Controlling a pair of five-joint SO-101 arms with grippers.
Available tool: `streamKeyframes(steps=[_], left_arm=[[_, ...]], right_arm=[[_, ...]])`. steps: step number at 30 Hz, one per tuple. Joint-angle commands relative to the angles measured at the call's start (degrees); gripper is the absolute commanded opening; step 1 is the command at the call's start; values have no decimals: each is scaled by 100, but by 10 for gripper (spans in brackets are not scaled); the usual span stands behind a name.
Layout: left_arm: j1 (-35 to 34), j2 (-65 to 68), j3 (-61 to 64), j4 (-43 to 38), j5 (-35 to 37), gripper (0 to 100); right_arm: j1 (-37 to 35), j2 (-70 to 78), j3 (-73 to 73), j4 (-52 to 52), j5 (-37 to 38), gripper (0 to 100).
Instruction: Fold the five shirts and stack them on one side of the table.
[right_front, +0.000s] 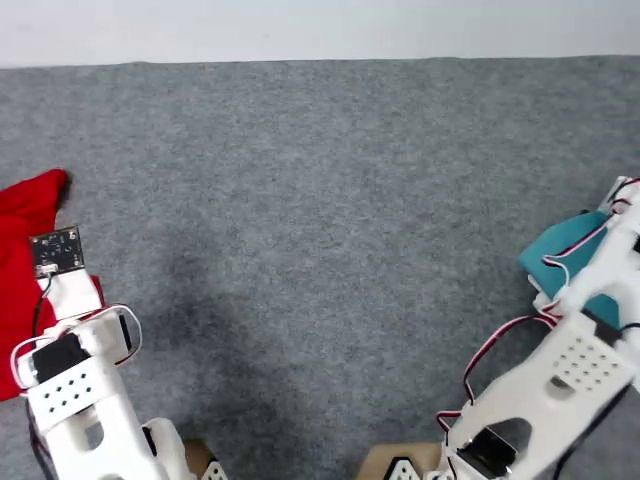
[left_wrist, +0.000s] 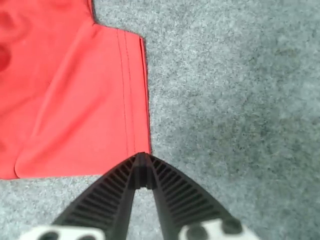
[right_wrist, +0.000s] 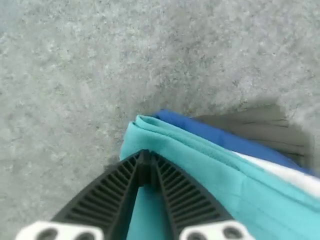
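Red shirt (right_front: 18, 250) is lying loose at 9 o'clock on the grey table (right_front: 320, 200). L gripper (left_wrist: 143, 159) is hovering at its sleeve-hem corner, jaws pressed fully together, prob. gripping nothing. At 3 o'clock, folded teal shirt (right_wrist: 210, 165) is sitting atop white shirt (right_wrist: 292, 175) and blue shirt (right_wrist: 220, 137). R gripper (right_wrist: 145, 156) is hanging over the teal edge, jaws closed, empty.

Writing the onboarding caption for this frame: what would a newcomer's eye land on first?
The bright red shirt lies spread at the left edge of the grey felt, with the left arm's closed jaws at its hem corner. At the right edge sits a folded stack, a teal shirt over a blue one, beneath the right arm's closed jaws.
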Motion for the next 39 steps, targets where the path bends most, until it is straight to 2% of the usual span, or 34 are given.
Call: streamKeyframes(steps=[1,9,15,19,25,29,33,39], left_arm=[[0,-114,-75,-105,-53,2],[0,-114,-154,-79,-53,2],[9,-114,-180,-97,-53,2],[9,-114,-180,-97,-53,2],[9,-114,-180,-97,-53,2],[9,-114,-180,-105,-53,2],[0,-114,-277,-79,-53,2],[0,-114,-453,-79,-53,2]], right_arm=[[66,-1051,-360,365,88,9],[760,-1508,-352,1710,105,9],[1411,-769,-325,1613,158,9],[1604,-101,-360,1314,668,9],[1851,-646,-360,1253,738,9],[1727,-1376,-360,1455,712,9],[1253,-1938,-343,1745,703,9],[593,-1552,-290,1684,703,9]])
